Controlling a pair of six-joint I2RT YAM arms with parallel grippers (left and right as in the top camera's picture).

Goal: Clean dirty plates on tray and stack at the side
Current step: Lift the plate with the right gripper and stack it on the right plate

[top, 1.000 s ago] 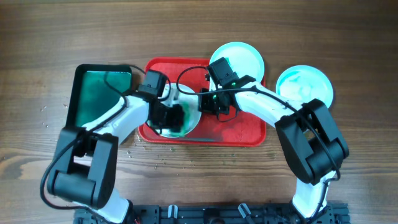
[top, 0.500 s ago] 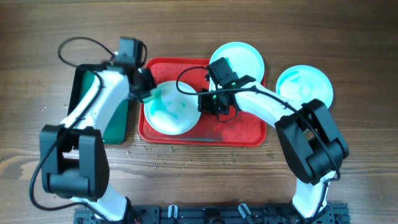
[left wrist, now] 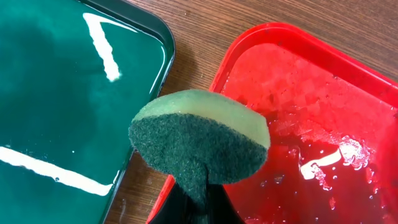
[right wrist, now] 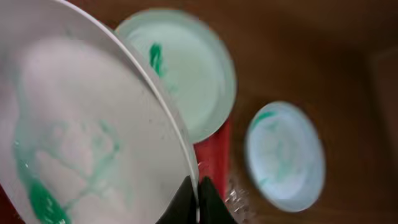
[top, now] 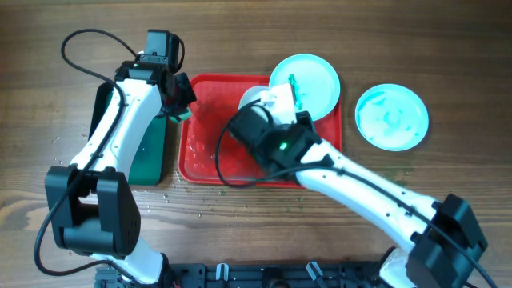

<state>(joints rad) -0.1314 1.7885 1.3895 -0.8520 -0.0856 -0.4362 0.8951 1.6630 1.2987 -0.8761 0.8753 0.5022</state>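
While every plate in view carries green marks, the held plate can be entered as scrubbed, and no stack exists. Item one: held plate, tilted steeply over the far middle of the red tray, gripped at its rim by the right gripper, jaws closed tight on the edge; green smear and thin streaks across its face. Item two: second plate, lying flat over the tray's far right corner, one green streak near its middle. Item three: third plate, flat on the table to the right of the tray and apart from it, faint green streaks; possibly the base of the side stack, though not visibly clean. Item four: sponge, scouring side up, pinched in the left gripper above the gap between the green tray and the red tray's wet left corner, touching neither. Outstanding, by estimate: stacking of the held plate, then scrubbing of the second.
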